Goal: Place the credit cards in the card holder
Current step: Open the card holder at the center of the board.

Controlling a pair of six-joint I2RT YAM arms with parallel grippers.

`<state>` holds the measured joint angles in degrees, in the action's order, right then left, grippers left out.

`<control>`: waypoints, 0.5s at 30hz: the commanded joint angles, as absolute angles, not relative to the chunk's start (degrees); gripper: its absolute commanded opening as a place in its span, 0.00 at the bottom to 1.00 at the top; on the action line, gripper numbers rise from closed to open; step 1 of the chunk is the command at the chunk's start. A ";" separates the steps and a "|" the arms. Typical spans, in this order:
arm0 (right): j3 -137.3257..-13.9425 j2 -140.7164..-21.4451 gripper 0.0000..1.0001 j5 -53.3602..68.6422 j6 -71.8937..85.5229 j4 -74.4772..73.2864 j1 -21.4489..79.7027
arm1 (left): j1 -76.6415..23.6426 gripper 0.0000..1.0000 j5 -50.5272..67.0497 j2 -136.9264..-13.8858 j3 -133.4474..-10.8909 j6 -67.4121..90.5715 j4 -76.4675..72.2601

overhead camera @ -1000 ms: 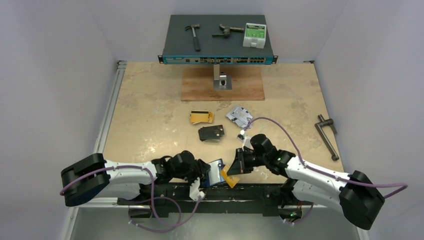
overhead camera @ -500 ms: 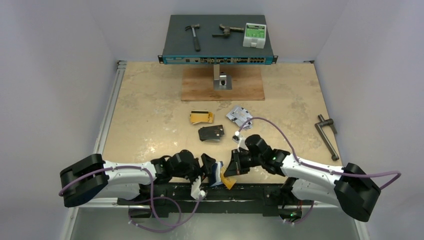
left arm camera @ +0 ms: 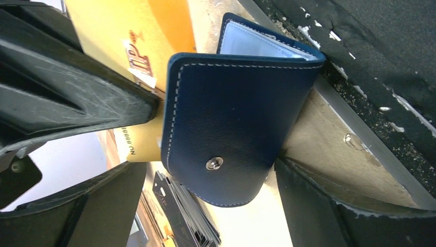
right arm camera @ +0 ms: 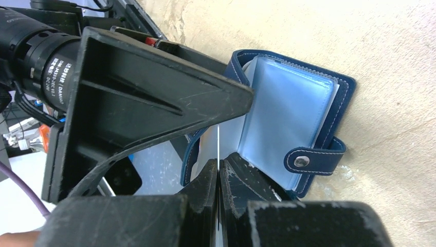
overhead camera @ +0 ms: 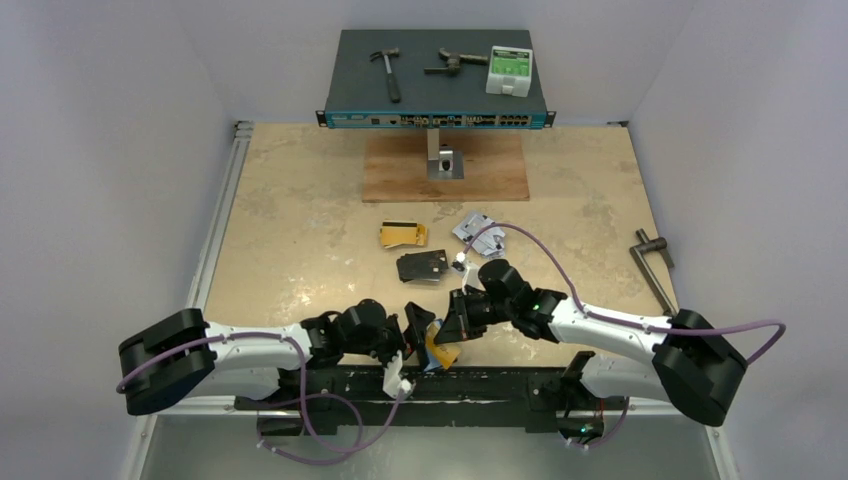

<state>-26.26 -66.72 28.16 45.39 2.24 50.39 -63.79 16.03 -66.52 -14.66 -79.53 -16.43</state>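
The tabletop [overhead camera: 300, 210] fills most of my overhead view. A dark rack unit [overhead camera: 350, 90] sits across the upper middle, with a wooden board [overhead camera: 400, 178] just below it. Both arms meet at the lower middle of the frame, by the tabletop's bottom edge.

The left gripper [overhead camera: 413, 335] is released. Its fingers are spread wide with the card holder [left arm camera: 231, 113] between them, and I cannot tell whether either finger touches it. The right gripper [overhead camera: 455, 322] is clenched on a gold card [left arm camera: 139, 62].

On the left wrist camera the card's far end is hidden behind the holder's navy cover. I cannot tell whether it sits in a sleeve. My right wrist camera shows the holder open, with clear sleeves fanned out and its snap tab [right arm camera: 308, 160] unfastened, and the card edge-on between the shut fingers.

Around the centre of the overhead frame the other cards lie loose:
- gold ones [overhead camera: 403, 234] to the left
- black ones [overhead camera: 422, 266] just below them
- silver-grey ones [overhead camera: 478, 226] to the right, partly under a cable
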 commanded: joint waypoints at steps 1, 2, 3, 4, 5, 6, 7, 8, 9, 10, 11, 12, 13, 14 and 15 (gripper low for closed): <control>-27.49 -67.32 0.00 29.02 44.63 5.99 50.60 | -64.07 1.00 16.46 -64.89 -13.56 -78.24 -19.35; -27.50 -67.76 0.00 29.19 44.71 6.32 50.62 | -64.07 1.00 16.31 -64.68 -13.46 -78.07 -18.96; -27.43 -68.03 0.00 29.36 44.73 6.48 50.62 | -64.03 1.00 16.23 -64.43 -13.34 -78.05 -18.54; -27.54 -68.18 0.00 29.47 44.74 6.58 50.62 | -64.03 1.00 16.27 -64.30 -13.13 -77.93 -18.46; -27.66 -68.13 0.00 29.77 44.81 6.90 50.62 | -64.07 1.00 16.43 -64.32 -13.14 -77.95 -18.20; -27.74 -67.91 0.00 30.02 44.89 7.28 50.73 | -64.07 1.00 16.45 -64.26 -13.29 -77.84 -17.79; -27.88 -67.56 0.00 29.98 44.96 7.37 50.89 | -64.07 1.00 16.48 -64.29 -13.55 -77.60 -17.42; -28.08 -67.32 0.00 30.02 44.92 7.35 51.09 | -64.07 1.00 16.38 -64.25 -13.82 -77.41 -17.10; -28.08 -67.25 0.00 30.20 45.02 7.42 51.19 | -64.07 1.00 16.23 -64.25 -14.01 -77.31 -17.06; -28.12 -67.28 0.00 30.47 45.15 7.76 51.23 | -64.07 1.00 16.12 -64.25 -14.18 -77.44 -17.05; -27.96 -67.41 0.00 31.13 45.39 8.37 51.20 | -64.07 1.00 16.07 -64.25 -14.21 -77.63 -17.25; -27.75 -67.72 0.00 31.73 45.85 9.25 51.24 | -64.03 1.00 15.96 -64.20 -14.23 -78.09 -17.45; -27.74 -68.02 0.00 32.17 46.03 9.76 51.28 | -64.07 1.00 15.93 -64.14 -14.07 -78.53 -17.87; -27.67 -68.29 0.00 32.72 46.28 10.39 51.31 | -64.07 1.00 15.99 -64.06 -14.13 -78.71 -18.37; -27.49 -68.58 0.00 33.34 46.51 11.32 51.25 | -64.06 1.00 16.04 -63.99 -14.33 -78.82 -18.41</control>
